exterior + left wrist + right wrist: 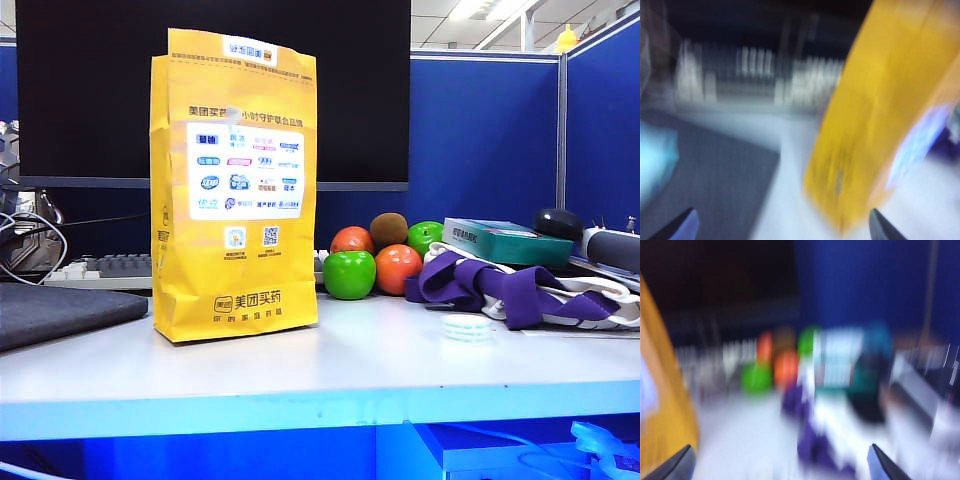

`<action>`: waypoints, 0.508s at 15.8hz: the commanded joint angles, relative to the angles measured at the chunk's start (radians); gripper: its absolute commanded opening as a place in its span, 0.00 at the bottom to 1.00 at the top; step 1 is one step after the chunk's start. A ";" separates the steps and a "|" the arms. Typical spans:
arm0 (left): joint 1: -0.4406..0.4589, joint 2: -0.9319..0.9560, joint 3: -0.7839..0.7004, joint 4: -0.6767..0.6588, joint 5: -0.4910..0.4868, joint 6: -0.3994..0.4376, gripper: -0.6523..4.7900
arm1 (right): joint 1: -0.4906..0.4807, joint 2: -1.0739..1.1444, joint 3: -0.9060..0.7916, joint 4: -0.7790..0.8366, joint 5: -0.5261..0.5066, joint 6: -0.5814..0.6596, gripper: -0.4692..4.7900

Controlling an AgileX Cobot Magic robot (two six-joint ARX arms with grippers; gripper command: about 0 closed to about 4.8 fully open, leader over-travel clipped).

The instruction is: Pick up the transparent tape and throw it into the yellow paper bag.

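2 arms, neither visible from the exterior camera; only fingertip pairs at the frame edges of the blurred wrist views. Left to right across the tabletop (330,370): dark grey mat (60,312) at the left edge, then the yellow paper bag (235,190) standing upright left of centre, mouth up. Behind and right of it, a cluster of fruit (375,258) toward the back edge, then a purple-and-white strap (510,285) heaped at the right side, with a teal box (505,240) behind it. Just in front of the strap, toward the front edge, the transparent tape (467,327), lying flat, round face up, so no long axis to line up with, only a thin rim to pinch. Left gripper (782,225): tips far apart, nothing between them, facing the mat and the bag's side at close range. Right gripper (780,465): spread wide as well, empty, looking over fruit, strap and box; tape itself not made out in that blur. Judging by layout, tape on the right half, bag between it and the left arm, so right arm nearer and better placed for a reach from above.
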 commanded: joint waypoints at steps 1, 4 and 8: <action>-0.001 0.234 0.198 0.031 0.004 0.087 1.00 | 0.001 0.177 0.052 0.174 0.082 0.003 1.00; -0.001 0.552 0.373 0.038 0.261 0.116 1.00 | 0.001 0.505 0.134 0.294 0.063 0.004 1.00; -0.024 0.770 0.516 -0.045 0.430 0.141 1.00 | 0.001 0.995 0.466 0.108 -0.240 -0.030 1.00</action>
